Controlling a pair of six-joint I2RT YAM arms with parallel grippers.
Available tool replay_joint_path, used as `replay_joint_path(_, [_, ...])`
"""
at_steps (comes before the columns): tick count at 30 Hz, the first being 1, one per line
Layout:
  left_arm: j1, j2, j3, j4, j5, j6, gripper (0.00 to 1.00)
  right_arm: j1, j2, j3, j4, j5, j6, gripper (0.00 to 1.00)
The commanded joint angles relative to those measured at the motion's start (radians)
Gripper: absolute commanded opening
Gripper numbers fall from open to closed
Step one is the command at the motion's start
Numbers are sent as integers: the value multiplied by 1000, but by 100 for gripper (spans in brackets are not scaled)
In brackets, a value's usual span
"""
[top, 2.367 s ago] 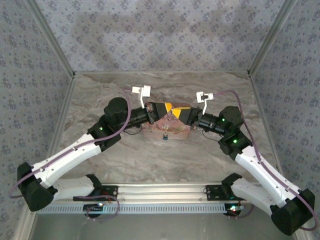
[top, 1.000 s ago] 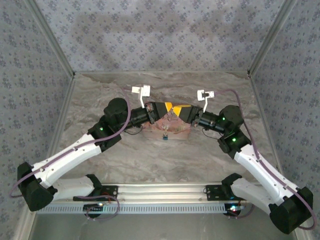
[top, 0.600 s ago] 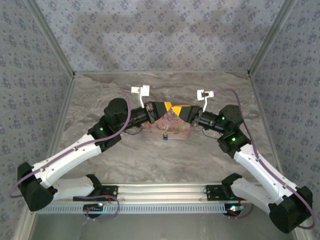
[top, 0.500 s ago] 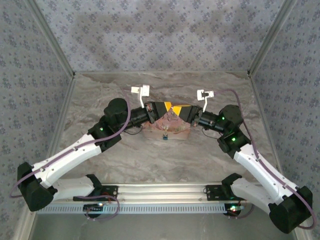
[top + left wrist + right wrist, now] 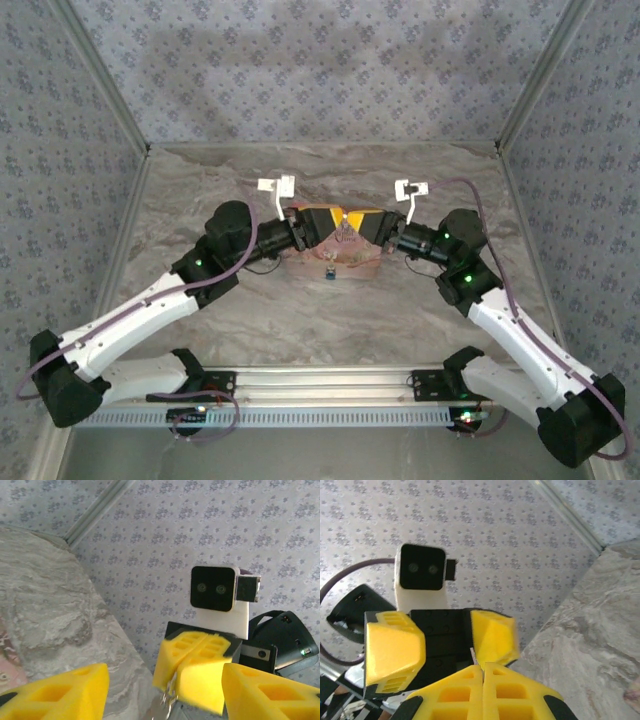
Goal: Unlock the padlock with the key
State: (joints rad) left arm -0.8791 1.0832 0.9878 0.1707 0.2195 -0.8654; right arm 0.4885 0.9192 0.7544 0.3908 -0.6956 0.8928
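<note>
**Key gripped, padlock not yet approached**

We see the right tool [image 5: 483,671] pinched shut on the key [image 5: 167,700], held in the air. The left tool [image 5: 445,640] faces it, jaws wide and empty. The padlock [image 5: 329,271] sits at the near side of the box [image 5: 300,262]. We judge the next move: steady the padlock, then lower the key to its keyhole.
</note>
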Motion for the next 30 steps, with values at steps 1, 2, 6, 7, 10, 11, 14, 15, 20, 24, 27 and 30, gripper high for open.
replay_joint_path(1, [-3, -73, -36, -58, -59, 16, 68, -45, -28, 33, -87, 14, -56, 0])
replay_joint_path(2, [-1, -89, -53, -84, -72, 14, 70, -65, -27, 43, -124, 27, -81, 0])
replay_joint_path(6, [-5, -129, -126, -190, -108, -8, 70, -127, 19, 105, -302, 112, -221, 0])
replay_joint_path(7, [-7, -134, -144, -212, -116, -14, 70, -137, 41, 120, -327, 130, -253, 0])
replay_joint_path(10, [-35, -138, -229, -222, -150, -37, 71, -159, 125, 162, -380, 212, -349, 0])
replay_joint_path(11, [-47, -133, -264, -202, -162, -46, 72, -169, 159, 173, -376, 239, -373, 0])
replay_joint_path(14, [-80, -101, -340, -157, -208, -55, 76, -181, 267, 215, -368, 316, -427, 0])
replay_joint_path(15, [-86, -85, -363, -132, -219, -55, 78, -183, 307, 230, -363, 340, -441, 0])
replay_joint_path(20, [-89, 16, -433, -19, -244, -35, 88, -194, 510, 321, -359, 440, -512, 0])
replay_joint_path(24, [-87, 121, -437, 33, -269, 12, 92, -205, 652, 402, -365, 481, -540, 0])
replay_joint_path(27, [-72, 188, -426, 57, -284, 38, 93, -205, 749, 485, -400, 512, -567, 0])
replay_joint_path(30, [-39, 221, -438, 116, -290, 53, 94, -204, 820, 536, -434, 543, -587, 0])
